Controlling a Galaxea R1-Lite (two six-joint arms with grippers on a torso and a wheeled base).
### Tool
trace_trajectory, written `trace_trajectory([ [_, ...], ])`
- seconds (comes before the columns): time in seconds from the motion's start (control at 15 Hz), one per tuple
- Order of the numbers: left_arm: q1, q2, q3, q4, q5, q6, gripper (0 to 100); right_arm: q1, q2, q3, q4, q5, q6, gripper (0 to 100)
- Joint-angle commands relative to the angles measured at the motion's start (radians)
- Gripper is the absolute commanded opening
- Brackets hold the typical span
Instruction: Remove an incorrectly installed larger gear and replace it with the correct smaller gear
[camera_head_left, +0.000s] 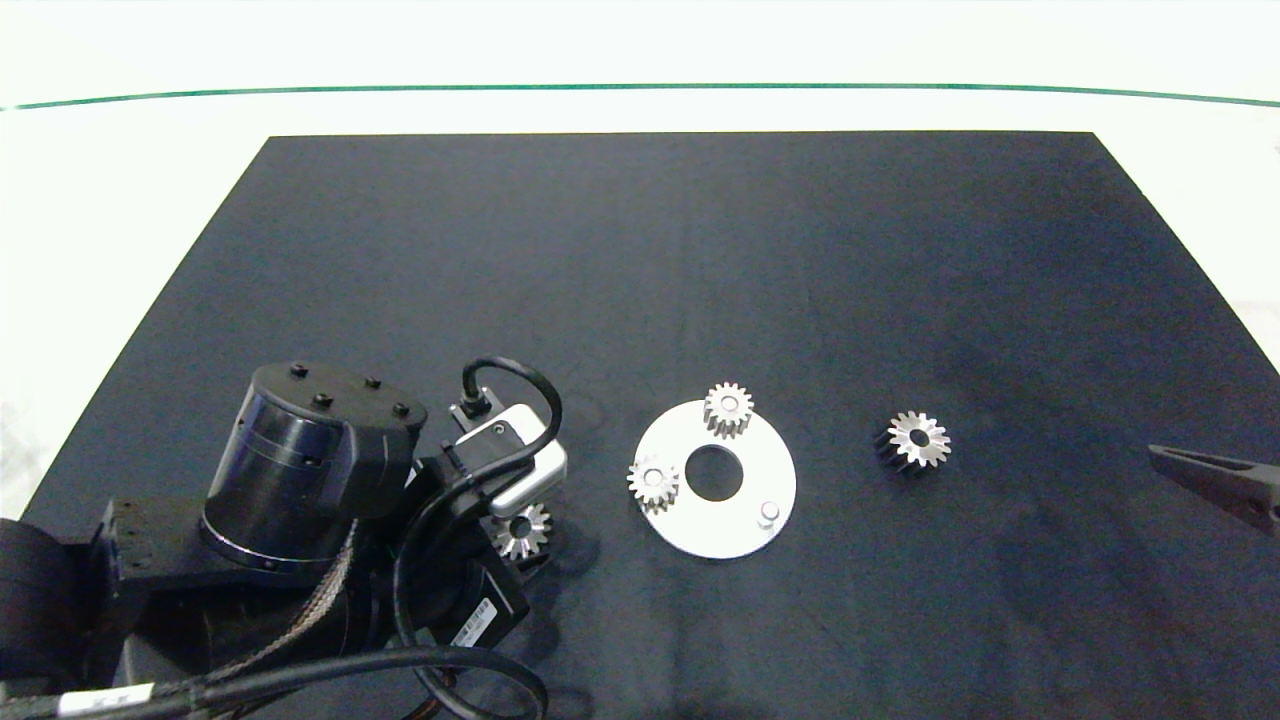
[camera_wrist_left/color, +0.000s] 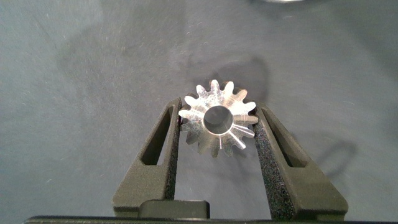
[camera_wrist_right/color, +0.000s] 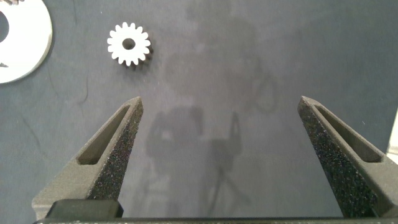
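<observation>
The smaller gear (camera_wrist_left/color: 200, 127), bright silver with a round centre hole, sits between my left gripper's (camera_wrist_left/color: 217, 111) fingers, which press on its teeth from both sides. In the head view this gear (camera_head_left: 522, 530) shows just under the left wrist, left of the round silver plate (camera_head_left: 735, 530). The larger gear (camera_head_left: 915, 440), with dark flanks, lies on the mat right of the plate, also seen as the larger gear (camera_wrist_right/color: 129, 44) from the right wrist. My right gripper (camera_wrist_right/color: 219, 102) hovers open near the mat's right edge, apart from it.
The plate carries two small silver gears (camera_head_left: 728, 408) (camera_head_left: 653, 482), a bare peg (camera_head_left: 768, 513) and a centre hole. A black mat (camera_head_left: 700, 250) covers the white table. The left arm's bulk fills the front left corner.
</observation>
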Motion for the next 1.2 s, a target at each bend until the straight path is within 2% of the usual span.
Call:
trace_trajectory([
  [0.07, -0.083, -0.057, -0.069, 0.062, 0.054, 0.002, 22, 0.0, -0.068, -0.009, 0.036, -0.004, -0.002, 100],
  [0.27, -0.153, -0.057, -0.138, 0.151, 0.093, -0.003, 22, -0.004, -0.134, 0.0, 0.041, -0.004, -0.002, 100],
  [0.4, -0.175, -0.045, -0.178, 0.188, 0.096, -0.005, 22, -0.027, -0.168, 0.0, 0.042, -0.004, 0.003, 100],
  [0.6, -0.218, 0.007, -0.235, 0.19, 0.096, -0.008, 22, -0.056, -0.201, 0.002, 0.042, -0.004, 0.005, 100],
  [0.8, -0.253, 0.096, -0.29, 0.185, 0.096, -0.031, 22, -0.056, -0.234, 0.014, 0.061, -0.004, 0.005, 100],
  [1.2, -0.291, 0.208, -0.362, 0.183, 0.102, -0.037, 22, -0.053, -0.266, 0.014, 0.076, -0.002, 0.006, 100],
])
